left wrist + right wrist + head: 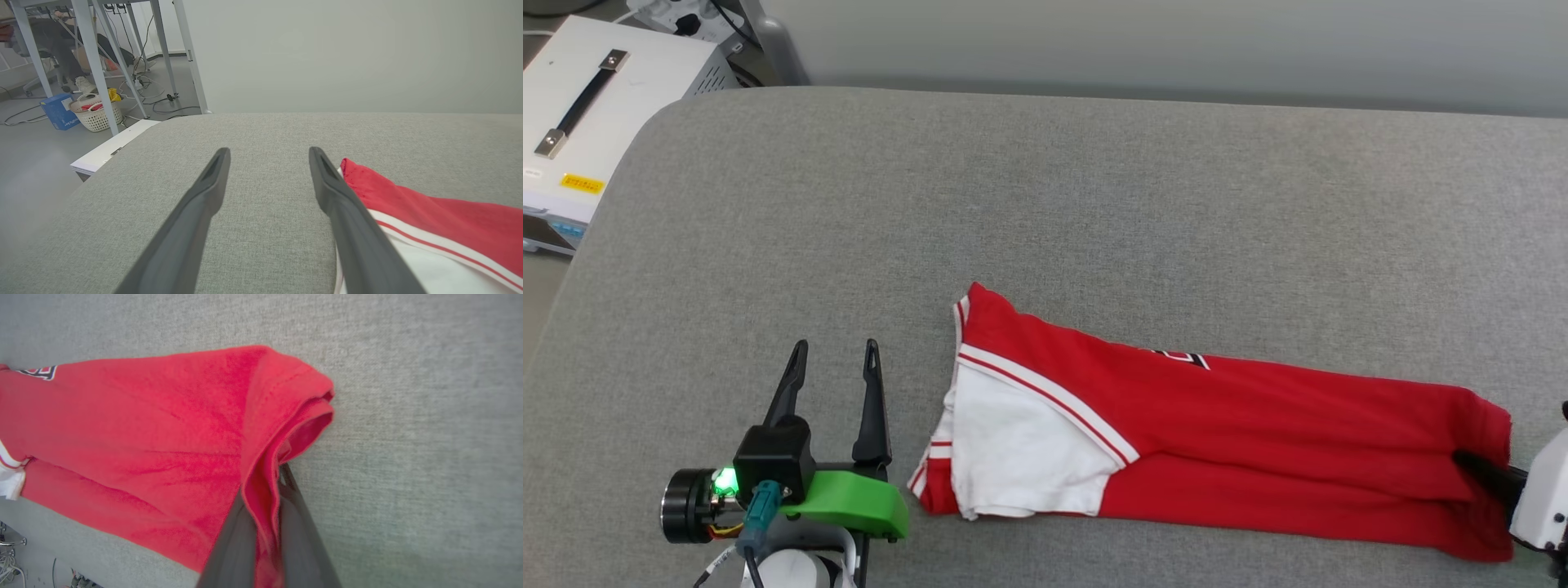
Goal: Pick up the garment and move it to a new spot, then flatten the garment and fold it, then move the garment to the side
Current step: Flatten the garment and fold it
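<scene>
The garment [1217, 416], a red shirt with a white sleeve and striped trim, lies folded into a long strip across the grey table [1045, 204]. My right gripper [1482, 478] is shut on the garment's hem at its right end; in the right wrist view the red hem [265, 498] is pinched between the two dark fingers [298, 531]. My left gripper [837, 355] stands open just left of the white sleeve end, apart from the cloth. In the left wrist view the garment [441, 220] lies right of the right finger [347, 212].
A white box [596, 106] with a black handle stands off the table's far left corner. Past the table's left edge the floor holds a desk's legs, a white basket [96, 114] and a blue box [59, 111]. Bare table stretches behind the garment.
</scene>
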### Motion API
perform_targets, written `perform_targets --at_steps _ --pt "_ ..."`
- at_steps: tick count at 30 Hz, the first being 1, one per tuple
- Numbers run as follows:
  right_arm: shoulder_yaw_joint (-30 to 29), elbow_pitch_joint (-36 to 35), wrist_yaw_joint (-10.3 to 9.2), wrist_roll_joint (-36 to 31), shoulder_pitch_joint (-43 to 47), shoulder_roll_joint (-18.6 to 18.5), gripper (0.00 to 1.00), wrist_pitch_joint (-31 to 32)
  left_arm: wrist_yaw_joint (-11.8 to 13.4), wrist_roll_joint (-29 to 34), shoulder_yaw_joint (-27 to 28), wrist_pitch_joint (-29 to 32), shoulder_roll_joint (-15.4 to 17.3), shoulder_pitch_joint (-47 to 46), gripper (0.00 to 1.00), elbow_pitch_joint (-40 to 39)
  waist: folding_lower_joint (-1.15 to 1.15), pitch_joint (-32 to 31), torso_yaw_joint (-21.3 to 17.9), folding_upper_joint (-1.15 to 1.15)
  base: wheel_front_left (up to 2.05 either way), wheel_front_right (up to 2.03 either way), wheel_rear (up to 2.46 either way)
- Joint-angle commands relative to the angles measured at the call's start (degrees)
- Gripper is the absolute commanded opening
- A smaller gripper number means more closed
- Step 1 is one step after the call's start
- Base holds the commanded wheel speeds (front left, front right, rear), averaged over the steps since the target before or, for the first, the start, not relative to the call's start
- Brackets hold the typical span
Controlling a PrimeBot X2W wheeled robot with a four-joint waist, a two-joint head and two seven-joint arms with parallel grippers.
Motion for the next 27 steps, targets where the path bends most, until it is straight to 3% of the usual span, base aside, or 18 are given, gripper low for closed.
perform_targets --at_steps 1,13,22,27 --pt "-0.31 0.97 -0.06 -0.57 -0.87 -1.41 0.00 -0.52 -0.70 0.83 0.48 -0.33 -0.52 1.19 1.00 0.16 0.00 -0.82 -0.32 0.00 0.00 0.00 0.00" --pt "-2.76 5.14 -0.06 -2.35 -0.85 -7.82 0.00 -0.71 -3.95 3.75 2.92 -0.34 -2.25 3.35 1.00 0.34 0.00 -3.59 -0.28 0.00 0.00 0.00 0.00" --pt "0.37 -11.80 -0.06 -0.96 0.01 -8.11 0.00 4.97 -5.25 4.80 3.91 -0.34 -3.22 4.86 1.00 0.47 0.00 -4.77 -1.41 0.00 0.00 0.00 0.00" --pt "2.40 -20.74 -0.06 -1.62 -1.51 -6.24 0.00 9.12 -5.68 5.31 3.93 -0.34 -3.75 4.33 1.00 0.46 0.00 -4.15 -1.45 0.00 0.00 0.00 0.00"
